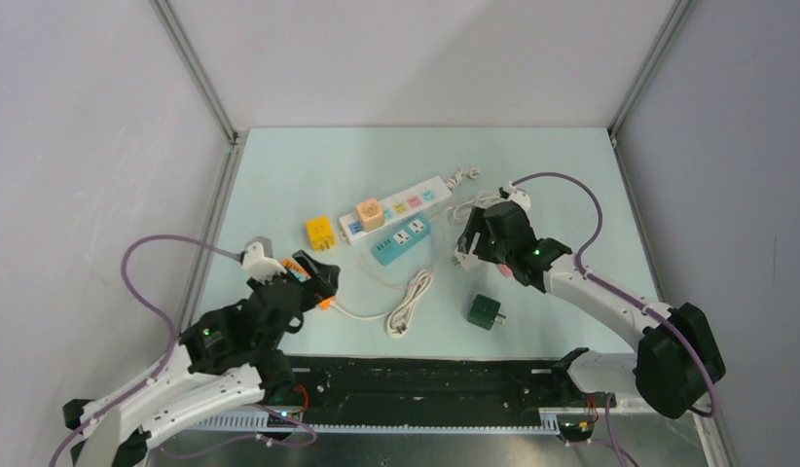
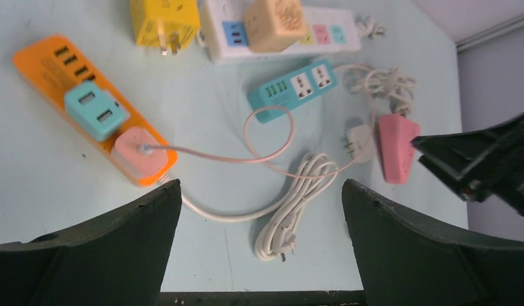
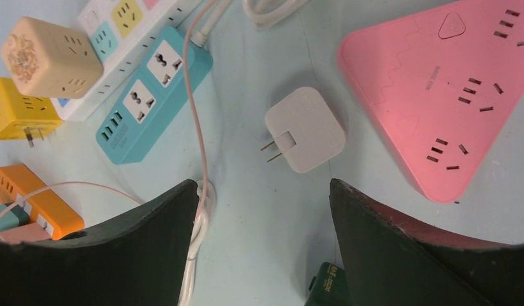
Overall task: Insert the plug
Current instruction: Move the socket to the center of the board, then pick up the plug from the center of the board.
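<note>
A white square plug [image 3: 305,129] lies flat on the table, its two prongs pointing left, just left of a pink triangular power strip [image 3: 438,95]. My right gripper [image 3: 264,185] is open and empty, hovering above and just short of the plug. In the top view the right gripper [image 1: 471,243] covers most of the pink strip. My left gripper [image 2: 261,185] is open and empty above the orange strip. It sits at the near left in the top view [image 1: 323,282]. The left wrist view also shows the plug [image 2: 360,143] and the pink strip [image 2: 396,146].
An orange strip [image 2: 49,70] holds a teal adapter [image 2: 94,111] and a pink adapter [image 2: 139,153] with a thin cord. A teal strip [image 1: 400,239], a white strip [image 1: 416,197] with a beige cube [image 1: 370,213], a yellow cube [image 1: 320,232] and a dark green adapter [image 1: 487,311] lie around.
</note>
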Tool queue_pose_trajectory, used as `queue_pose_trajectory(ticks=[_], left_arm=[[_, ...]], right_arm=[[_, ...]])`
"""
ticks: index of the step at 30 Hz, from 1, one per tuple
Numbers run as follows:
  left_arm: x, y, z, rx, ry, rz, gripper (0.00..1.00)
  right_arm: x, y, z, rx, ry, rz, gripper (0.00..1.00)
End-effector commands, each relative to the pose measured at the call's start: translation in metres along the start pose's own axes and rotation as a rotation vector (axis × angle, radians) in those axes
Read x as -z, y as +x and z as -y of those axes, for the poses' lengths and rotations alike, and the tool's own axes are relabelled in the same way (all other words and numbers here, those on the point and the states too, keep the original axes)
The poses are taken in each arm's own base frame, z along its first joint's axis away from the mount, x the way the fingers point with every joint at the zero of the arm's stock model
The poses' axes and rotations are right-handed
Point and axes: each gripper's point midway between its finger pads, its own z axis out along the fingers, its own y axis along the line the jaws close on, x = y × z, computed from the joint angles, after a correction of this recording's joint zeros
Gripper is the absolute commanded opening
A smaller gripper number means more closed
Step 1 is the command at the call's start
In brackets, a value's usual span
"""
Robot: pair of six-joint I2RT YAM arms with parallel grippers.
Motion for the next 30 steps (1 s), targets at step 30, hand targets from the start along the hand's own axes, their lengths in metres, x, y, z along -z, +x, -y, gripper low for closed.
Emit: queue_pose_trajectory(ticks=[30], left_arm=[[-0.119, -0.088, -0.019, -0.251, -0.447, -0.03, 1.0]], right_arm=[[0.005, 0.031, 0.016, 0.007, 0.041, -0.093, 0.8]])
